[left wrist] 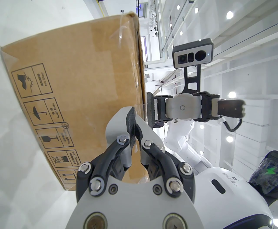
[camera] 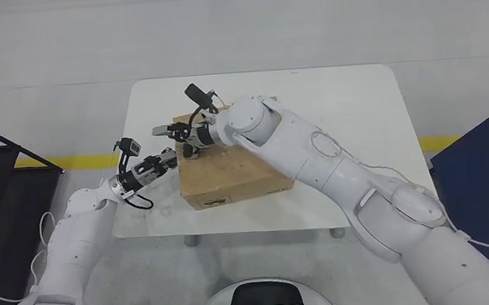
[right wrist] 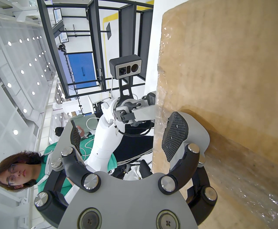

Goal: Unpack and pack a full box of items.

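Box (camera: pixel 229 175) near tabletop (camera: pixel 353 101) front edge | left gripper (left wrist: pixel 132 121) pinched shut on tape (right wrist: pixel 160 102) | right gripper (right wrist: pixel 124 128) wide open, empty, on box top | we flag: tape may tear, or the pull may drag the box.

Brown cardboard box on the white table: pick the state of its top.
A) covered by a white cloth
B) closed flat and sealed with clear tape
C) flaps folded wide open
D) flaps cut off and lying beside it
B: the brown cardboard box shows a flat, shut top in the top view, and glossy clear tape runs along it in the right wrist view.
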Available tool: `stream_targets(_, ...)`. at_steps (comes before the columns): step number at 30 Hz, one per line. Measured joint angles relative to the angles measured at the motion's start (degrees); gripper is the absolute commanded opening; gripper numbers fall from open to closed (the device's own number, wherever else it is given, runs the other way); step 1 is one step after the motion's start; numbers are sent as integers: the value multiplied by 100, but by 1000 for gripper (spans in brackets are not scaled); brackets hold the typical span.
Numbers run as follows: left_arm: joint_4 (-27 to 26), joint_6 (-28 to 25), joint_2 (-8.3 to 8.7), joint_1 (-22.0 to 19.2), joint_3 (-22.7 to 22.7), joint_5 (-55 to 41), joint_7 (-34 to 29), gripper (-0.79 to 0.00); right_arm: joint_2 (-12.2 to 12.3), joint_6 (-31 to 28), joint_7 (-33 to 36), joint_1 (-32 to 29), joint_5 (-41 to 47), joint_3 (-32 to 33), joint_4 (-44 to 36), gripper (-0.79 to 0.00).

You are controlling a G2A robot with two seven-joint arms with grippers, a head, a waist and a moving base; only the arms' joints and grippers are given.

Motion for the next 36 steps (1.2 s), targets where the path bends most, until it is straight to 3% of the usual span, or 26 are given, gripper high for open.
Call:
stream_targets(13, 0, 0, 0, 0, 0, 0, 0, -785, -474, -154, 183, 155, -44, -234, 552, 0)
stream_targets(17, 0, 0, 0, 0, 0, 0, 0, -785, -564, -462, 414, 214, 144, -122, 677, 0)
stream_targets(21, 0, 0, 0, 0, 0, 0, 0, -785, -483, -1043, 903, 295, 554, 322, 801, 0)
stream_targets(22, 0, 0, 0, 0, 0, 0, 0, -723, -439, -1163, 1009, 299, 617, 440, 802, 0)
stream_targets(23, 0, 0, 0, 0, 0, 0, 0, -560, -388, -1276, 1117, 294, 668, 565, 787, 0)
stream_targets(24, 0, 0, 0, 0, 0, 0, 0, -456, -308, -1405, 1265, 272, 721, 739, 743, 0)
stream_targets(25, 0, 0, 0, 0, 0, 0, 0, -446, -239, -1488, 1371, 244, 743, 875, 693, 0)
stream_targets(26, 0, 0, 0, 0, 0, 0, 0, -366, -166, -1555, 1459, 207, 743, 1014, 629, 0)
stream_targets(28, -7, 5, 0, 4, 0, 3, 7, -12, 17, -1644, 1571, 72, 662, 1339, 419, 0)
stream_targets(36, -369, 228, 67, 253, -217, 98, 417, 0, 736, -1360, 1443, -1035, -5, 2711, -1180, 0)
